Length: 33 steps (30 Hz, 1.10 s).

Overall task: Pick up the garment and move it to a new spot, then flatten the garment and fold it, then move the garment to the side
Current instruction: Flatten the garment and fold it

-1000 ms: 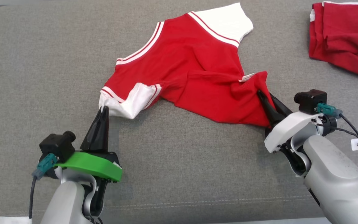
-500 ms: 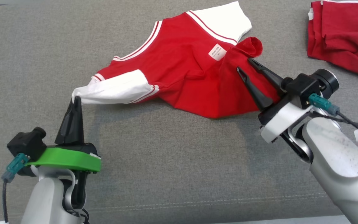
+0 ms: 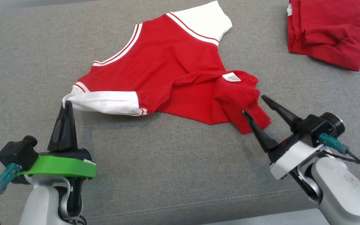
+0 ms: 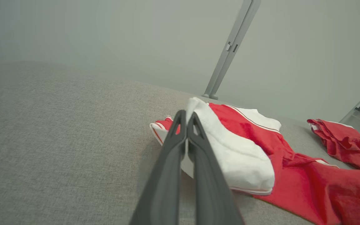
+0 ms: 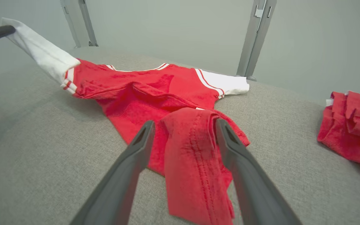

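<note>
The garment (image 3: 167,72) is a red shirt with white sleeves, spread rumpled across the grey cushion. My left gripper (image 3: 67,103) is shut on the tip of its near white sleeve (image 4: 230,150), holding that sleeve up and stretched to the left. My right gripper (image 3: 254,104) stands open at the garment's lower right corner, where a bunched red fold (image 5: 195,162) lies slack between the spread fingers (image 5: 127,168). In the right wrist view the raised sleeve (image 5: 39,53) shows at the upper left.
A second red garment (image 3: 327,29) lies crumpled at the cushion's far right. The cushion's front seam (image 3: 180,204) runs beneath both arms. Grey frame posts (image 5: 255,37) stand behind the cushion.
My right gripper has opened and let go of the red corner, which dropped back onto the cushion. My left gripper carried the white sleeve further left. The head view has shifted too.
</note>
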Tool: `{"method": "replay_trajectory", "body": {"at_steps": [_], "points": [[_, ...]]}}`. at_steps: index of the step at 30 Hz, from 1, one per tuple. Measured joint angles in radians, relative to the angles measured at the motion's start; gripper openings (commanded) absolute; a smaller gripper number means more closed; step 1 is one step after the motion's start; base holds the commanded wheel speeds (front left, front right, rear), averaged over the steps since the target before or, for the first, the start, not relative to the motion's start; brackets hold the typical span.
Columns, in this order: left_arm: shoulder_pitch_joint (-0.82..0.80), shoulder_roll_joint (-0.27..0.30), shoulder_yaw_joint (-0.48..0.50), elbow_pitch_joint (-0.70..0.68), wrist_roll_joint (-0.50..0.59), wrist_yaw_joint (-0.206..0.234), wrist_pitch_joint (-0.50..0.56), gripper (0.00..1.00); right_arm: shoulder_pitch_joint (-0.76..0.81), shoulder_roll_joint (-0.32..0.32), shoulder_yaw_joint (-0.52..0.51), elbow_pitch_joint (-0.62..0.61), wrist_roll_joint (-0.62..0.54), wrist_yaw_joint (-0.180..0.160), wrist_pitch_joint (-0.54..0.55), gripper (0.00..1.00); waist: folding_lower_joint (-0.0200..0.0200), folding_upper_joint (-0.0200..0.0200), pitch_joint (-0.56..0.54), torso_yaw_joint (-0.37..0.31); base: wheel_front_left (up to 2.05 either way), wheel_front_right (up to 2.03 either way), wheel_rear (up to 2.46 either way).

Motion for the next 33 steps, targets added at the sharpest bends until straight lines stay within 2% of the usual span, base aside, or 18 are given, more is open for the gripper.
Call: {"method": "replay_trajectory", "body": {"at_steps": [5,11,20,26,33], "points": [[0.0,-0.001,-0.015,-0.03,0.002,-0.001,0.0,0.0,0.02,0.034,-0.127,-0.012,0.123,-0.016,0.0,1.0,0.0,0.0,0.003,-0.003,0.0,0.0,0.0],[0.0,0.0,-0.046,-0.052,0.002,-0.008,0.0,0.0,0.025,0.031,-0.224,0.108,0.265,-0.007,0.0,1.0,0.0,0.0,0.008,0.008,0.0,0.0,0.0],[-0.001,0.0,-0.118,-0.078,0.001,-0.009,0.0,0.0,-0.128,-0.006,-0.231,0.244,0.331,-0.006,0.111,1.0,0.0,0.0,0.024,0.065,0.0,0.0,0.0],[-0.003,0.0,-0.158,-0.093,-0.001,-0.01,0.0,0.0,-0.167,-0.027,-0.228,0.331,0.369,0.002,0.185,1.0,0.0,0.0,0.036,0.119,0.0,0.0,0.0],[-0.003,0.0,-0.17,-0.102,-0.001,-0.01,0.0,0.0,-0.221,-0.03,-0.168,0.382,0.386,0.003,0.255,1.0,0.0,0.0,0.051,0.174,0.0,0.0,0.0]]}}
